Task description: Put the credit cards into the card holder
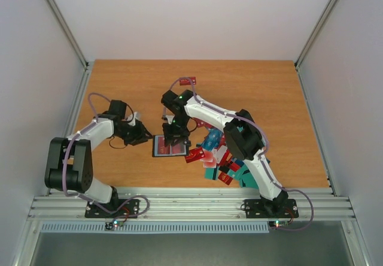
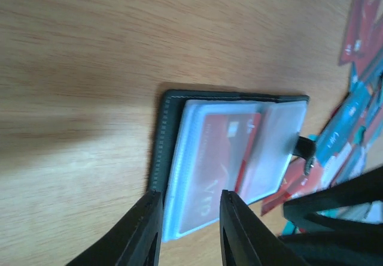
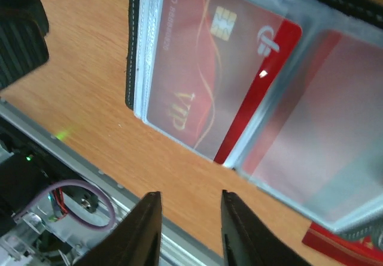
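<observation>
The black card holder (image 1: pixel 157 148) lies open on the wooden table, clear sleeves facing up. A red VIP credit card (image 3: pixel 197 80) sits in its left sleeve and also shows in the left wrist view (image 2: pixel 221 152). My left gripper (image 1: pixel 141 133) is open at the holder's left edge (image 2: pixel 164 134), and the sleeve's near corner shows between my fingertips (image 2: pixel 191 195). My right gripper (image 1: pixel 176 135) hovers over the holder (image 3: pixel 133 68), open and empty (image 3: pixel 190 197), with bare wood between the fingers. The pile of loose red, teal and blue credit cards (image 1: pixel 216 158) lies just right of the holder.
One red card (image 1: pixel 187 81) lies alone farther back on the table. The aluminium rail (image 1: pixel 191 203) runs along the near edge and shows under my right fingers (image 3: pixel 90 182). Grey walls close in both sides. The right arm's dark body (image 2: pixel 335 209) stands beside the holder.
</observation>
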You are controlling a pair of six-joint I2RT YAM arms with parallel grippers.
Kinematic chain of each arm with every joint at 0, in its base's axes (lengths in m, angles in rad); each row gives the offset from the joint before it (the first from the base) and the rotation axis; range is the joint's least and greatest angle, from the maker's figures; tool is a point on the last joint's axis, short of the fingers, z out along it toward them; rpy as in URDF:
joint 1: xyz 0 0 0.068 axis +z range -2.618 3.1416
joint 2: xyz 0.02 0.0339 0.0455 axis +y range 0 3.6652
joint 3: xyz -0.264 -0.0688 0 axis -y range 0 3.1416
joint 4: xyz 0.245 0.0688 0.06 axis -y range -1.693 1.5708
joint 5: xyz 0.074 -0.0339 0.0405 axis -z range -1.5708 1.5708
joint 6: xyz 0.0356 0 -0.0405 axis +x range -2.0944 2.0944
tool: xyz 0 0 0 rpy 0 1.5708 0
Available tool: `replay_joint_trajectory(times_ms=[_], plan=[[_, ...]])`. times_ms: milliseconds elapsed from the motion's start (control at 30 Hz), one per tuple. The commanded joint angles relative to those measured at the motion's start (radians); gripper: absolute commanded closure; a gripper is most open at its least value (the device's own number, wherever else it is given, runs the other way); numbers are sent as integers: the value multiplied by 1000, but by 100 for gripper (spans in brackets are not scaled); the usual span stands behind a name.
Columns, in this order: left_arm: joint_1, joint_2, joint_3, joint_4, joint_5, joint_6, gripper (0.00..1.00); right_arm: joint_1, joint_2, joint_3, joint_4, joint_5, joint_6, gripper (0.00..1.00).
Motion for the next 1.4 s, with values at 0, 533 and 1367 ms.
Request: replay_joint_trajectory(times_ms=[0,533,1367], plan=[[-19,17,-27,103,130,-7,70,-37,-36,-105,190,-67,80,76],[-78,99,-25,123,102,-13,70,-74,21,-167,270,-126,95,91],[-116,145,-3,117,89,-3,69,-80,54,-236,289,-125,90,98]])
